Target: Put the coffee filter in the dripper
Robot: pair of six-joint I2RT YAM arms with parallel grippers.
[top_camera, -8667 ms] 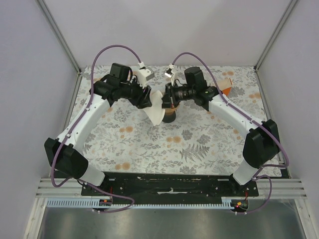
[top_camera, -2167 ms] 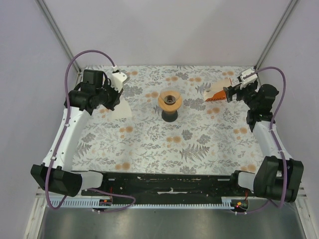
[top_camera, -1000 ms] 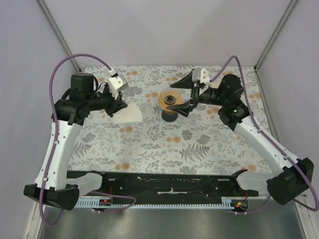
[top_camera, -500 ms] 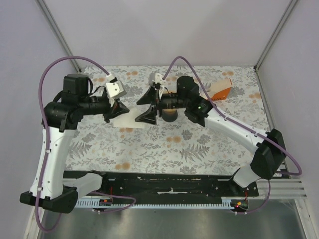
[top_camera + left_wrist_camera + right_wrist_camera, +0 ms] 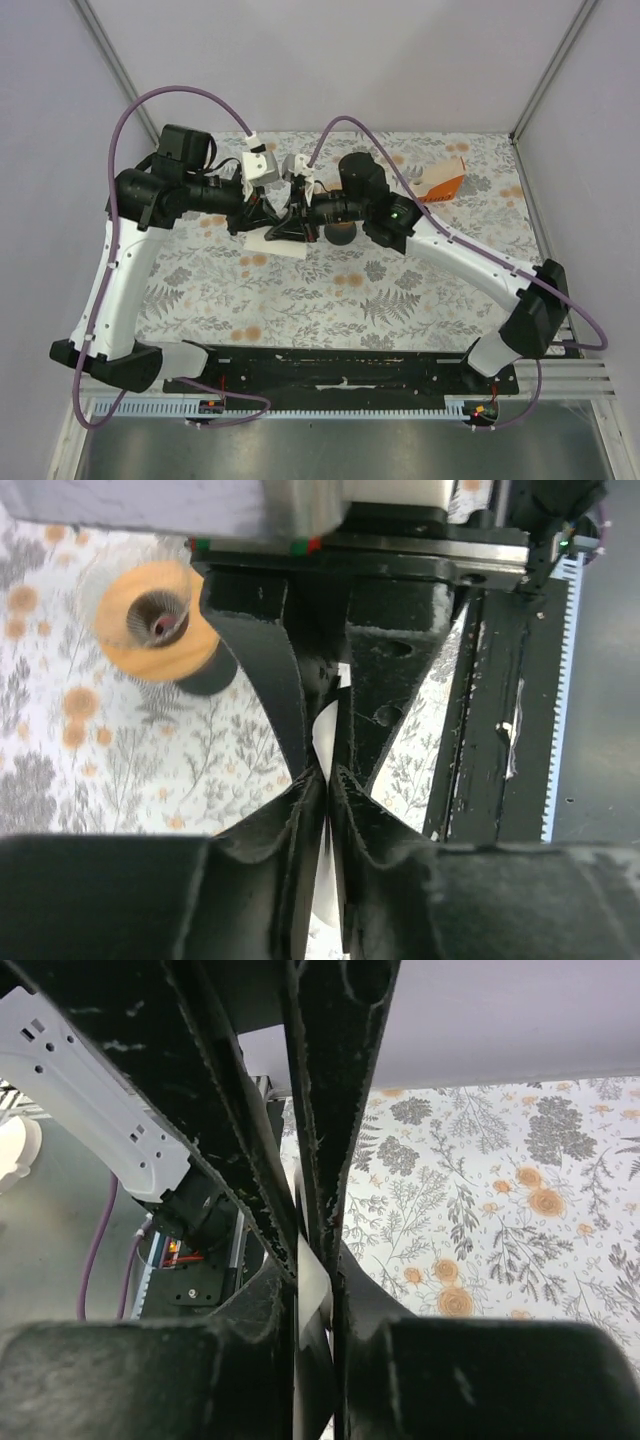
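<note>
Handover-style grip on the coffee filter (image 5: 277, 244). The left tool (image 5: 325, 780) was still open by about a centimetre at one edge of the sheet. The right tool (image 5: 313, 1260) met it nose to nose and was pinched on the same sheet, with a white strip showing between its fingers.

The filter hung below the two tools, just to the left of the dripper (image 5: 160, 620) and not over it. Whether its lower edge touched the bench (image 5: 400, 290) could not be told.

The dripper stood upright with its mouth up and nothing in it. From above it was mostly hidden under the right arm. The orange-and-white box (image 5: 441, 186) lay well apart at the far right.

Judgement: the paper is thin and floppy, so bringing both tools to it probably served either to pass it across or to spread the flat cone open before seating. The filter was not yet placed; it had to go over the rim point down. Risk: tearing if the tools pulled apart.
</note>
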